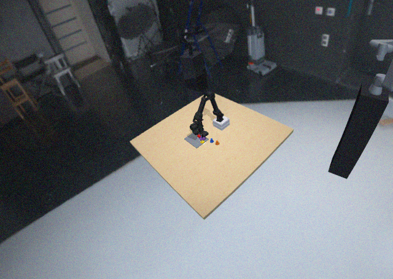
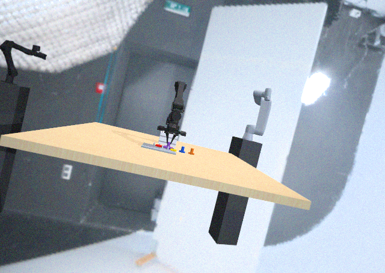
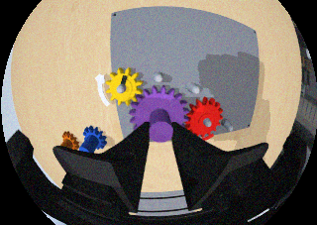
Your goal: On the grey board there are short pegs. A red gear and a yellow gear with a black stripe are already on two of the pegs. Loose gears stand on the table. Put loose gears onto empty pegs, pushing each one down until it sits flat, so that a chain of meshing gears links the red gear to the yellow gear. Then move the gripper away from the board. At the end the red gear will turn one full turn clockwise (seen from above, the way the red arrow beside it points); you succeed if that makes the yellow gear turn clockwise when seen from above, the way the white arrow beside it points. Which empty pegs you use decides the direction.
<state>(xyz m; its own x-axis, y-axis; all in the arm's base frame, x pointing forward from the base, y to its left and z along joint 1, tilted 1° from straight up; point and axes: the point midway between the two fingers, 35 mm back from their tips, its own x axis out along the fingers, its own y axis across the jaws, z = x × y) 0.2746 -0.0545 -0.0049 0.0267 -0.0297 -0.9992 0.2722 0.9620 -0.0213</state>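
Pale wood grain covers the desk (image 1: 209,180) (image 2: 149,158) (image 3: 59,47), which spans the middle of the top view. Nearest in the wrist view, the claw (image 1: 201,135) (image 2: 169,144) (image 3: 160,126) reaches in from the lower edge, its two dark fingers pinching the upright stem of a large purple gear (image 1: 202,137) (image 2: 168,145) (image 3: 158,106). That gear is over the grey board (image 1: 194,142) (image 2: 149,146) (image 3: 163,37), between the yellow gear (image 1: 203,141) (image 2: 173,150) (image 3: 130,92) at its upper left and the red gear (image 1: 199,135) (image 2: 158,145) (image 3: 200,111) at its right; whether it sits fully flat is unclear. A blue gear (image 1: 211,140) (image 2: 182,149) (image 3: 94,138) and an orange gear (image 1: 217,142) (image 2: 191,151) (image 3: 69,140) stand off the board, at the lower left of the wrist view. Beyond the purple gear, two pegs rise, a left one (image 3: 158,77) and a right one (image 3: 196,88). In the top view, the arm (image 1: 199,110) (image 2: 175,115) bends in a high peak, its forearm sloping down to the board and the claw pointing downward. Farther back, its foot meets a white-and-grey block (image 1: 221,124) (image 2: 162,138).
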